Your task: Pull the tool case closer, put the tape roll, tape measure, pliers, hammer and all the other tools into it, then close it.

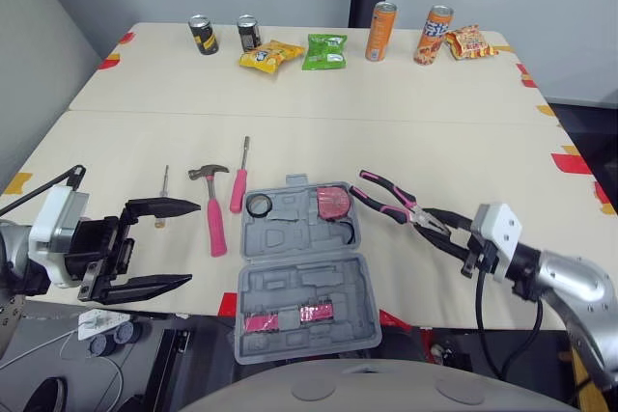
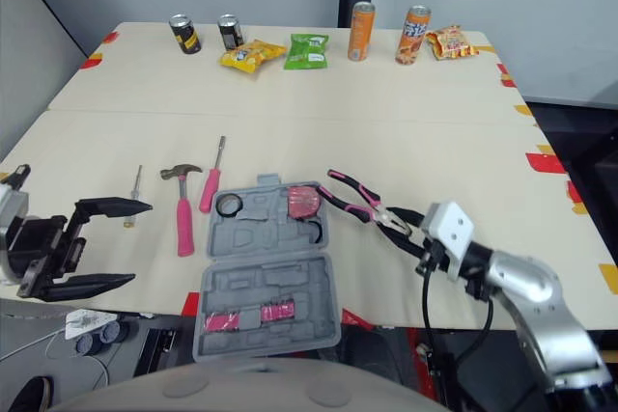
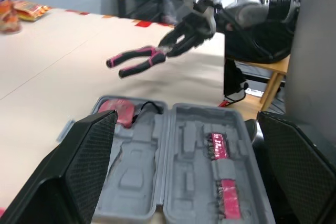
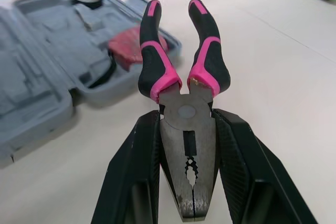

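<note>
On the near right, the right hand (image 1: 436,228) is held low over the tabletop (image 1: 463,142), just right of the tool case (image 1: 290,288), with the forearm reaching in from the near-right corner. Its fingers are clamped on the metal head of the pliers (image 4: 187,129), one finger on each side. The pink-and-black handles are spread and pointed far-left, toward the case's far-right corner. In the left wrist view the pliers appear lifted clear of the tabletop, with a shadow cast beneath.

At the near-left edge the left hand (image 1: 189,243) is held roughly level. Its fingers are pointed right toward the case and spread wide.

The case is laid open at the near edge, centre, with both grey halves flat. In the far half, the tape roll (image 1: 259,205) is seated at the left corner and the pink tape measure (image 1: 334,202) at the right. A pink bit strip (image 1: 290,315) is held in the near half.

Just left of the case the hammer (image 1: 214,219) is laid, head far and pink handle near. The pink-handled screwdriver (image 1: 238,188) is laid between hammer and case, shaft pointing far. The small screwdriver (image 1: 163,195) is laid further left, near the left hand's far finger.
</note>
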### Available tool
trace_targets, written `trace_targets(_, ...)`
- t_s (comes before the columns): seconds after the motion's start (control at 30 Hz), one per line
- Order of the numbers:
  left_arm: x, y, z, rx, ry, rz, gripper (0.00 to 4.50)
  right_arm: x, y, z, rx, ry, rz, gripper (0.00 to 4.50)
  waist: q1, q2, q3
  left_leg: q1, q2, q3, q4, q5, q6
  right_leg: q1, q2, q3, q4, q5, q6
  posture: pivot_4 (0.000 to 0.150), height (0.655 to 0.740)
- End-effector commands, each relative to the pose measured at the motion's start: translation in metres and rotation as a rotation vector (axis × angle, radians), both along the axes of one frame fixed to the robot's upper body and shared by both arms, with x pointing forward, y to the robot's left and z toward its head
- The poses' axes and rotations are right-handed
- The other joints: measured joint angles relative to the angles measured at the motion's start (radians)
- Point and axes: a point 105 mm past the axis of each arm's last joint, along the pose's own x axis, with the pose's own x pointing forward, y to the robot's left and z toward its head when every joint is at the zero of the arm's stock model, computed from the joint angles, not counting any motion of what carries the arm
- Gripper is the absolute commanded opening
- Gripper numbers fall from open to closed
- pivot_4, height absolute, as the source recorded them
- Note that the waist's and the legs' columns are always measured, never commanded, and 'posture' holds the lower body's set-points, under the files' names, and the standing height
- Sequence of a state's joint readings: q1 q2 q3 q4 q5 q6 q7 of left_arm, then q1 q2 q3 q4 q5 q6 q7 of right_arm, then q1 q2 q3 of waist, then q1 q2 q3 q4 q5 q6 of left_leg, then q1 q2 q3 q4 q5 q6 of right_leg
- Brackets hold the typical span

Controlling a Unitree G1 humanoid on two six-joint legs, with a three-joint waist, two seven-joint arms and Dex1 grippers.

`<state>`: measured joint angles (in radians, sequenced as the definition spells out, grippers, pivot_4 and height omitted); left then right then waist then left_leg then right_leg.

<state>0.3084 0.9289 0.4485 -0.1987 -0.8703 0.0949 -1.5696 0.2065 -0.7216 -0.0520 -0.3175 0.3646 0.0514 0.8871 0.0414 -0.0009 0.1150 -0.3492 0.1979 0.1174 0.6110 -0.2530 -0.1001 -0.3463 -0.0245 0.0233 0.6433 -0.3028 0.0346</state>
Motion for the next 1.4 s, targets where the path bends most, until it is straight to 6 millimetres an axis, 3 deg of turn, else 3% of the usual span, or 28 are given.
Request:
trace_targets(0.03,-0.004,0.009,0.002,0.024,-0.016,0.019,4.5,0.003,0.029,0.021,-0.027,-0.005,0.182,1.01,0.002,0.0,0.0,0.0,0.0,0.0,0.0,0.0,0.0,0.0,0.0,0.0,0.001,0.0,0.0,0.15,0.7385)
trace_targets(0.3,-0.005,0.02,-0.002,0.067,0.007,0.073,4.5,0.017,0.085,0.032,-0.186,0.032,0.413,1.01,0.012,0.0,0.0,-0.001,0.0,0.0,0.002,0.0,0.0,-0.003,0.0,0.0,0.003,0.0,0.0,0.15,0.7385)
trace_targets(0.63,-0.001,0.024,-0.002,0.088,-0.007,0.078,4.5,0.019,0.125,0.018,-0.356,0.048,0.522,1.01,0.019,0.0,0.0,-0.002,0.001,0.001,0.003,0.001,-0.002,-0.005,0.001,0.001,0.005,0.0,0.0,0.15,0.7385)
trace_targets(1.07,0.002,0.025,0.0,0.174,-0.007,0.038,4.5,0.028,0.138,0.001,-0.495,0.089,0.509,1.01,0.023,-0.001,0.0,-0.002,0.001,0.002,0.003,0.001,-0.005,-0.007,0.002,0.002,0.006,0.0,0.0,0.15,0.7385)
trace_targets(1.4,0.002,0.033,-0.002,0.205,-0.008,0.062,4.5,0.031,0.162,-0.003,-0.507,0.072,0.539,1.01,0.015,-0.001,0.0,-0.002,0.002,0.003,0.004,0.001,-0.005,-0.009,0.002,0.003,0.011,0.0,-0.001,0.15,0.7385)
